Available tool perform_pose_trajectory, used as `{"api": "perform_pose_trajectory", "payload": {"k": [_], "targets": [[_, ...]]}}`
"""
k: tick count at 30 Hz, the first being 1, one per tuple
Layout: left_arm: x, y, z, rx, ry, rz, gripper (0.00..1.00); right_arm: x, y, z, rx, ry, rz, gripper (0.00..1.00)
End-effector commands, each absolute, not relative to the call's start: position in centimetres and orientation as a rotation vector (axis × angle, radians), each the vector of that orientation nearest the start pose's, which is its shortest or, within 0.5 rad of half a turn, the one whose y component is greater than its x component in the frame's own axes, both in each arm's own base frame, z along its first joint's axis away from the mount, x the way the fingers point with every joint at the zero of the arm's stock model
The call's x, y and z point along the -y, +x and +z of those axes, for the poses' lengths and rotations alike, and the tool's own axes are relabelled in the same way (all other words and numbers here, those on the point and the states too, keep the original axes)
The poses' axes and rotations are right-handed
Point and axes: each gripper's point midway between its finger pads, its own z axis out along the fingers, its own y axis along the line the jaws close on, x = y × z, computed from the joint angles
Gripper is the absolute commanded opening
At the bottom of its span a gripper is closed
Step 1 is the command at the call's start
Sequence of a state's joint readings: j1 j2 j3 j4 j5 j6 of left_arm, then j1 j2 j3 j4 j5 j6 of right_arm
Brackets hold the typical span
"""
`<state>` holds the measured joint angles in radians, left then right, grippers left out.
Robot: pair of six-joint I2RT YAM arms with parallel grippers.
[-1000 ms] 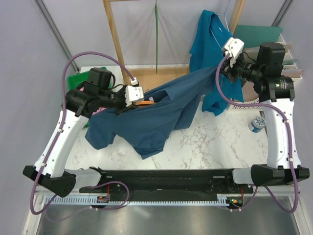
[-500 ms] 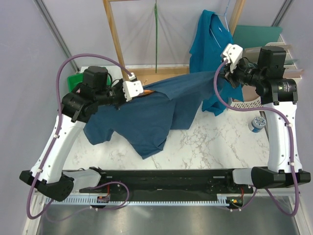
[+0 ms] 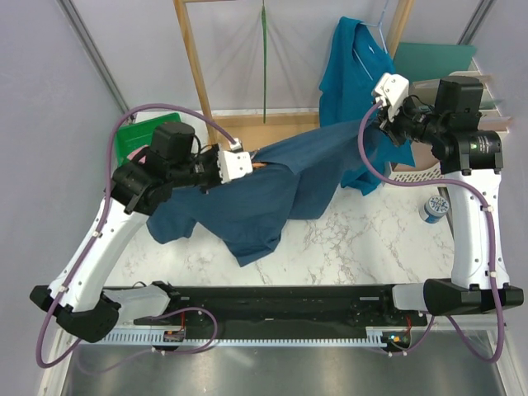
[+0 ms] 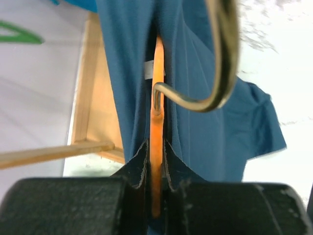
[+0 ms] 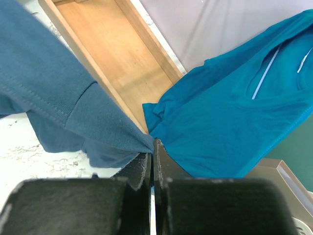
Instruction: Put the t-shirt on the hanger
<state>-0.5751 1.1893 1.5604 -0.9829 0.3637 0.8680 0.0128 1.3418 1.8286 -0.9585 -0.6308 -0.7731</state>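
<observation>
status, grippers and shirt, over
Left gripper shut on orange hanger, hanger inside navy t-shirt neck. Right gripper shut on shirt edge, cloth stretched between both. Teal shirt hangs close beside right gripper.

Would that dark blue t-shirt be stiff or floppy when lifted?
Probably very floppy: the t-shirt sags in folds between the left tool and the right tool. Likely light, since the right tool's small pinch of cloth holds that end up. It might slip along the thin orange hanger.
</observation>
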Motion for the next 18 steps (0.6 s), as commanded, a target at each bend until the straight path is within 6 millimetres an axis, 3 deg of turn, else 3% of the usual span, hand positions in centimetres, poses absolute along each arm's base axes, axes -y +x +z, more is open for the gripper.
{"api": "perform_pose_trajectory", "payload": {"k": [1,4,5,7,8,9,10,11,12,15,18], "targets": [[17.0,30.2,39.8,-1.541,1.132,-0.102,0.02,-7.8,34.5,42.6,-1.558,-1.081,0.069,0.00],[16.3,30.5,41.8,-1.555,0.988,-0.217,0.02,-7.9,34.2,42.1,-1.568,-1.080,0.079,0.00],[16.4,30.4,41.4,-1.562,0.990,-0.241,0.02,-7.9,34.1,41.9,-1.573,-1.079,0.084,0.00],[17.9,28.2,40.7,-1.497,1.123,-0.340,0.02,-8.1,34.0,41.7,-1.576,-1.080,0.099,0.00],[18.5,26.8,38.4,-1.514,1.206,-0.383,0.02,-8.1,33.8,41.7,-1.573,-1.079,0.100,0.00],[20.1,23.7,37.7,-1.358,1.417,-0.390,0.02,-8.1,33.9,41.7,-1.576,-1.075,0.102,0.00],[20.6,21.8,35.8,-1.335,1.546,-0.383,0.02,-8.1,34.0,41.8,-1.574,-1.074,0.101,0.00],[20.8,20.1,32.7,-1.351,1.667,-0.378,0.02,-8.1,34.1,41.9,-1.570,-1.075,0.100,0.00],[21.5,19.3,32.3,-1.328,1.703,-0.363,0.02,-8.1,34.1,41.9,-1.571,-1.076,0.102,0.00],[21.8,19.7,33.4,-1.384,1.633,-0.389,0.02,-8.4,34.2,41.9,-1.560,-1.090,0.112,0.00],[22.4,21.4,36.2,-1.399,1.499,-0.379,0.02,-8.5,34.5,40.9,-1.571,-1.113,0.124,0.00]]}}
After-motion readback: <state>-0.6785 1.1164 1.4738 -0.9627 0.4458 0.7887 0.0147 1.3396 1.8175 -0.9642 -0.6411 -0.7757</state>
